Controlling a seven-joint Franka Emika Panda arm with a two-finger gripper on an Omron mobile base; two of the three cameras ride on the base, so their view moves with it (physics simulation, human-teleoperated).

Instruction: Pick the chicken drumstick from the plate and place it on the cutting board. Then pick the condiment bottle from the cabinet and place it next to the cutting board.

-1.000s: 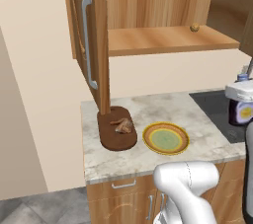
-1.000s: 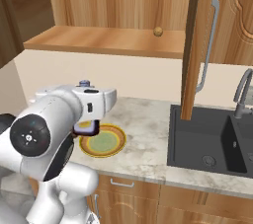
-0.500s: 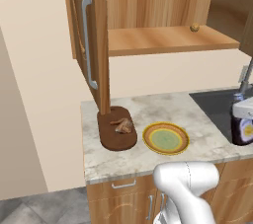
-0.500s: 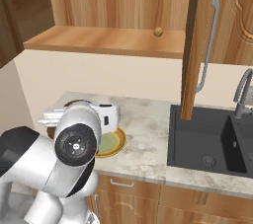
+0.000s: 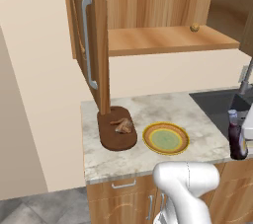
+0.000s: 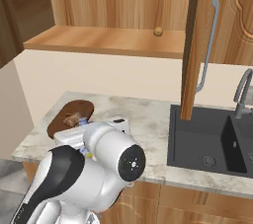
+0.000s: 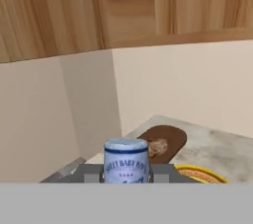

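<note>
The condiment bottle (image 5: 236, 141), dark with a pale cap, stands upright low over the counter's front right corner, right of the plate (image 5: 165, 138). My gripper (image 7: 126, 172) is shut on it; the grey fingers (image 7: 91, 173) flank its labelled top (image 7: 126, 161). The chicken drumstick (image 5: 123, 126) lies on the dark brown cutting board (image 5: 116, 131) at the counter's left. The hand view looks past the bottle at the cutting board (image 7: 172, 138), the drumstick (image 7: 158, 146) and the plate's rim (image 7: 201, 172). I cannot tell whether the bottle touches the counter.
The cabinet door (image 5: 90, 40) hangs open above the board, its grey bar handle (image 5: 87, 45) facing left. A small tan knob (image 5: 194, 27) sits on the shelf. A dark sink (image 6: 212, 139) with a faucet (image 6: 242, 92) lies right of the counter.
The bottle has come down in the gripper from well above the counter to just over its front right corner. Drumstick, board and plate have not moved.
</note>
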